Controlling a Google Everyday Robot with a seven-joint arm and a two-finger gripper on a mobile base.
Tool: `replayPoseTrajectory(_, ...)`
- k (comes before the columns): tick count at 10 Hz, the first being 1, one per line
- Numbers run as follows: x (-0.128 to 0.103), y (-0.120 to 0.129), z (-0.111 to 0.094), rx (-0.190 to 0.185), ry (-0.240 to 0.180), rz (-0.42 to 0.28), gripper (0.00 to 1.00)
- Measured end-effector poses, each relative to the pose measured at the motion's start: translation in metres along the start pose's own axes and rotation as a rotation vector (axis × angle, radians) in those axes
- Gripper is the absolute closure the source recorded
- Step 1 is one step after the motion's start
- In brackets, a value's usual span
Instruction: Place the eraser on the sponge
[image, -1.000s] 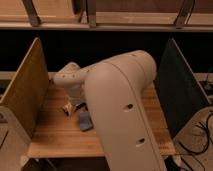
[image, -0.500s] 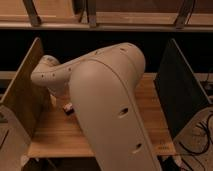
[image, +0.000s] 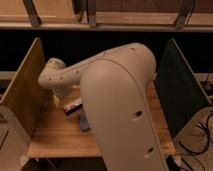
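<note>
The eraser (image: 73, 105), a small white block with a reddish stripe and a dark end, lies on the wooden table (image: 55, 132) left of centre. Just in front of it and to its right, the blue-grey sponge (image: 83, 121) lies flat, its right part hidden behind my arm. The eraser lies just short of the sponge's far corner. My gripper (image: 60, 96) hangs below the pale wrist, just behind and left of the eraser, mostly hidden by the arm.
My big cream-coloured arm (image: 117, 105) fills the middle of the view and hides much of the table. A wooden side panel (image: 22, 90) stands at the left, a dark panel (image: 180, 90) at the right. Cables (image: 200, 142) lie on the floor at right.
The wrist swung left from above the sponge, then came back slightly right. Eraser and sponge have stayed where they were.
</note>
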Motion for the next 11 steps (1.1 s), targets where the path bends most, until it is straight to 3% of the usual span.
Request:
replayPoseTrajectory(2, 0.017, -0.022, 0.010, -0.003, -0.003, 0.054, 0.20)
replayPoseTrajectory(6, 0.055, -0.047, 0.056, -0.058, 0.073, 0.186, 0.20)
replayPoseTrajectory(8, 0.065, -0.060, 0.071, -0.060, 0.111, 0.337, 0.20)
replayPoseTrajectory(10, 0.063, -0.069, 0.067, -0.045, 0.122, 0.520, 0.20)
replayPoseTrajectory(11, 0.063, -0.071, 0.065, -0.040, 0.126, 0.578, 0.20)
